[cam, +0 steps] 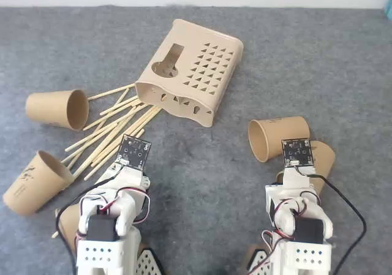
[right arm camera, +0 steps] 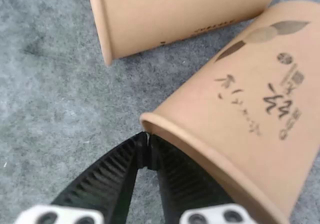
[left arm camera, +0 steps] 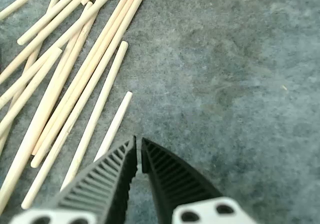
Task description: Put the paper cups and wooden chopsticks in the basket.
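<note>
Paper cups are judged light and easily crushed, so they are best taken by the rolled rim. Wooden chopsticks, stiff, thin and smooth, are best pinched mid-length. Five tan cups lie on their sides, three at the left of the grey mat and two at the right. The pale sticks are strewn beside the tipped-over basket. The left gripper is closed on nothing, just beside the sticks. The right gripper is closed at the printed cup rim; a hold cannot be confirmed.
</note>
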`<action>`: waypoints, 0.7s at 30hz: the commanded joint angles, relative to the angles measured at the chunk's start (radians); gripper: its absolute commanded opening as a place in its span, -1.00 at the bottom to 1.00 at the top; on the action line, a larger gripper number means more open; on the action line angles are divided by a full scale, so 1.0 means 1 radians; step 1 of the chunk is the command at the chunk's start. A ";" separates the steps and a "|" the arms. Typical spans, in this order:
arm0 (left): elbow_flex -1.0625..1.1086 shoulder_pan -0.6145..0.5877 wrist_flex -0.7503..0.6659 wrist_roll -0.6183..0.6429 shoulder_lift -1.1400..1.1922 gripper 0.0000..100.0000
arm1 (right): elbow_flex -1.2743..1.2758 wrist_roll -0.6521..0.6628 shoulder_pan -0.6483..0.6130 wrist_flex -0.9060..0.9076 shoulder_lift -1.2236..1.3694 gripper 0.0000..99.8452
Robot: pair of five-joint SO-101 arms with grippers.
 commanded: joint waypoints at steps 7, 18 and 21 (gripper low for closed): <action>-0.013 0.000 0.006 -0.003 -0.014 -0.97 | 0.017 -0.006 -0.140 0.005 -0.019 -0.99; -0.013 -0.008 0.008 -0.009 -0.015 -0.97 | 0.015 -0.006 -0.229 0.007 -0.019 -0.99; -0.022 -0.008 0.011 -0.009 -0.017 -0.97 | -0.035 -0.005 -0.222 0.010 -0.019 -0.99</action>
